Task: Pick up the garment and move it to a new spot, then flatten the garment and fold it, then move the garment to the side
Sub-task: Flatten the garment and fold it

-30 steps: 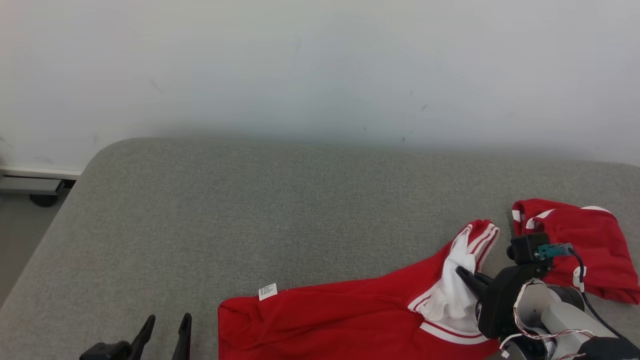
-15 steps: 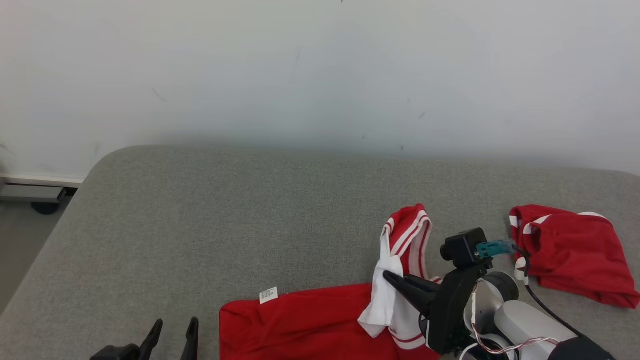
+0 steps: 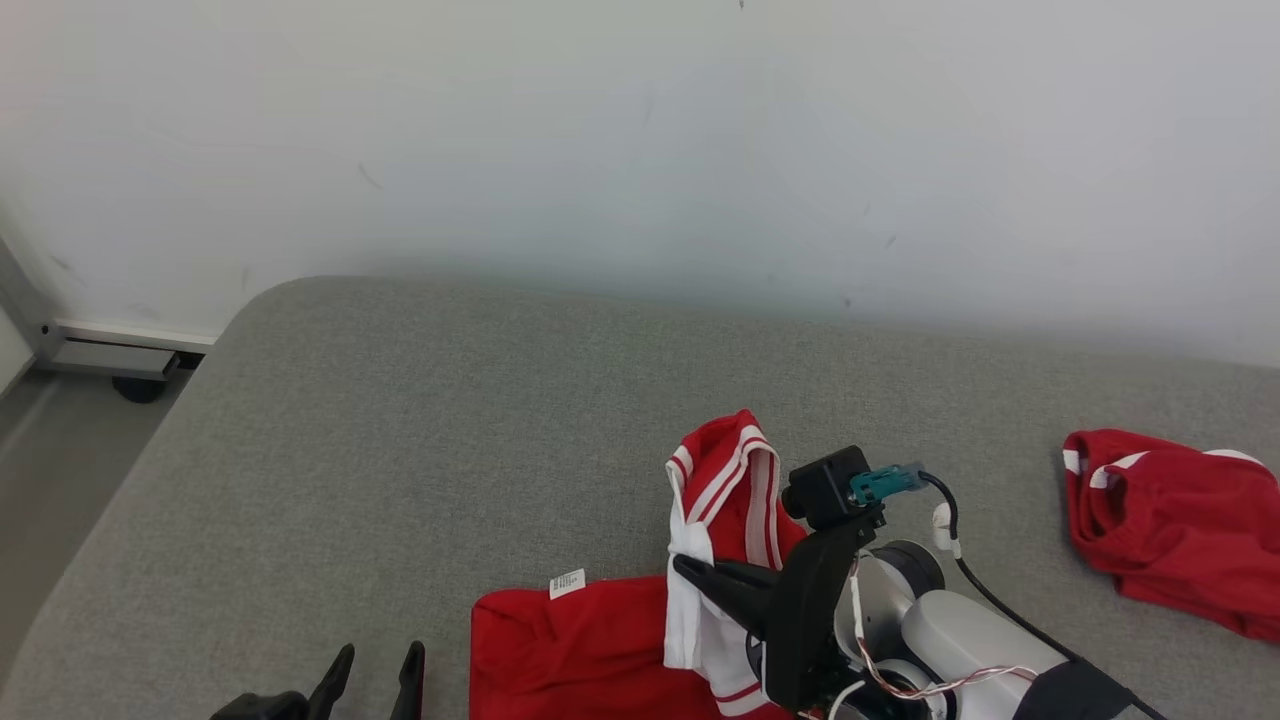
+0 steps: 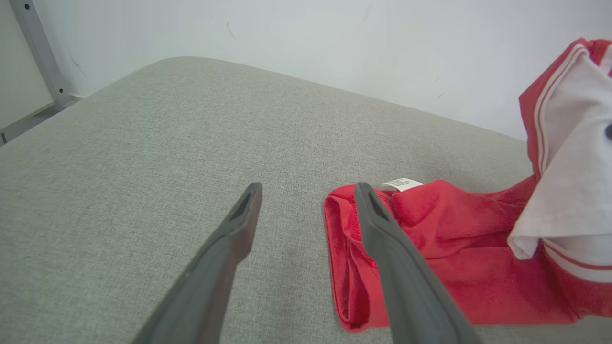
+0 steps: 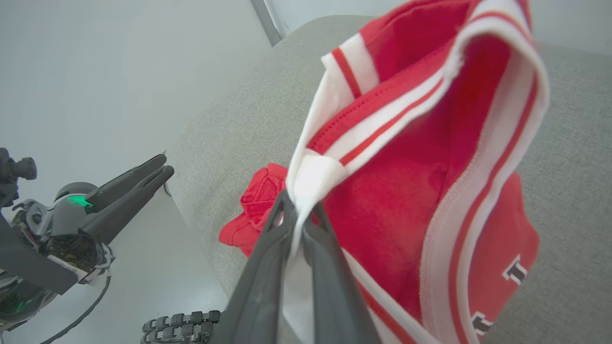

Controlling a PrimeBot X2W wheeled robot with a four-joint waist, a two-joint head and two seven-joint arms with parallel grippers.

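Jersey (image 3: 575, 650), red fabric with white striped trim, sits at the grey padded surface's (image 3: 450, 420) front edge. Right hand (image 3: 685, 568) pinches one end up, presumably for relocating; left hand (image 3: 380, 668) gapes empty.

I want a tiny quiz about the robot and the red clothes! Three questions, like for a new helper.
1. True or false: the left pincer is shut on the red garment.
2. Pick one. What is the right pincer pinching?
A) the white-trimmed edge of the red garment, lifted off the cushion
B) the small white label
C) nothing at all
3. Fill the gap: a separate red bundle lies on the grey cushion on the robot's ____ side.

Key
1. False: it is open, with its fingers over the cushion beside the garment.
2. A
3. right
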